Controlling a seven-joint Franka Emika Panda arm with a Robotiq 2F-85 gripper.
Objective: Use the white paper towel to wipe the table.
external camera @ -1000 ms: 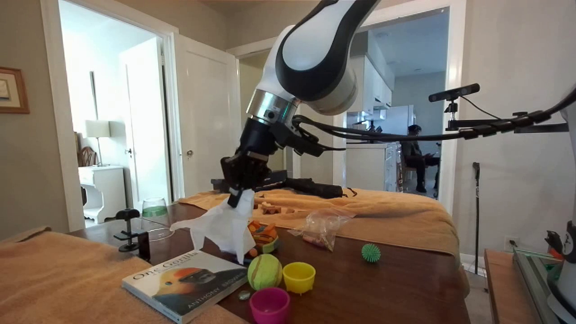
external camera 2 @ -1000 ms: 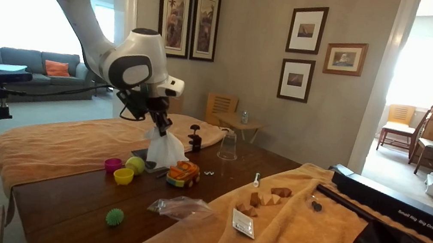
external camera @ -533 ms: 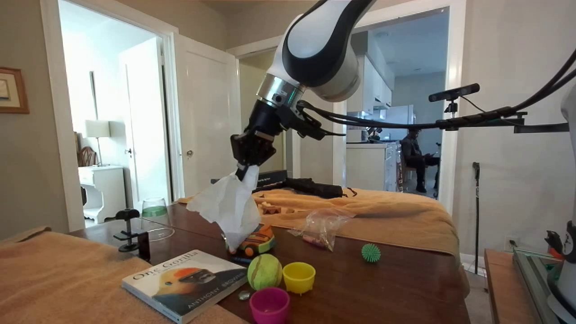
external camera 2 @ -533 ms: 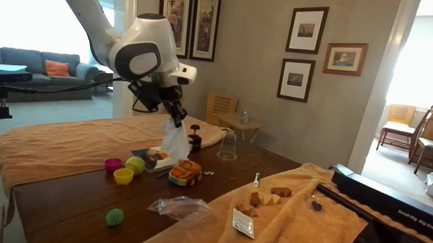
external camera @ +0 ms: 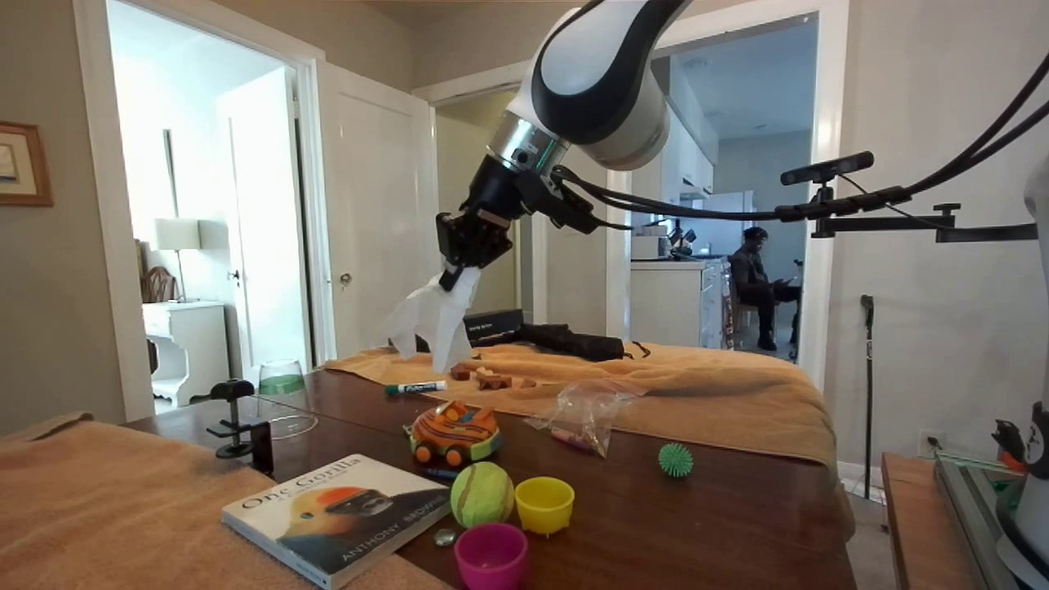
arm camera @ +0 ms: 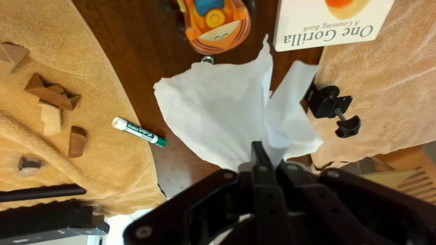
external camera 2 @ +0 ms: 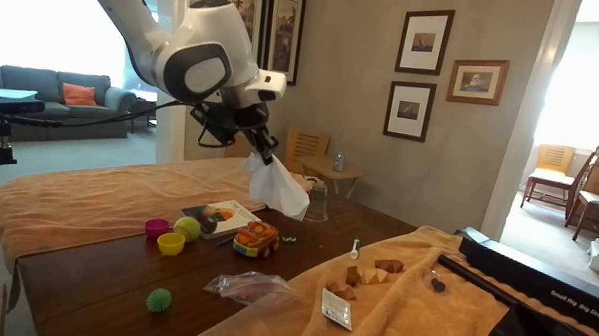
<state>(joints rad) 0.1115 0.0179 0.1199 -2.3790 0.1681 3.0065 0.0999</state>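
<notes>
Creased white paper towel (arm camera: 221,112) hangs, splayed, above the dark reddish-brown table (external camera: 647,516)

The crumpled white paper towel (external camera 2: 279,190) has been lifted higher over the reddish-brown wooden table (external camera: 656,528) by the black gripper (external camera 2: 267,157).

In an exterior view: close in, a little above the table (external camera: 656,524), facing across it, book (external camera: 336,516) near left, black box (external camera: 496,322) far. In an exterior view: from the black box's side, looking down across table, black box near right, book farther off, framed pictures (external camera 2: 423,40) far beyond. Both exterior views share toy car (external camera 2: 256,239), spiky ball (external camera 2: 158,301). Wrist view: closest, steeply down past gripper (arm camera: 272,162); shares toy car, book.
</notes>
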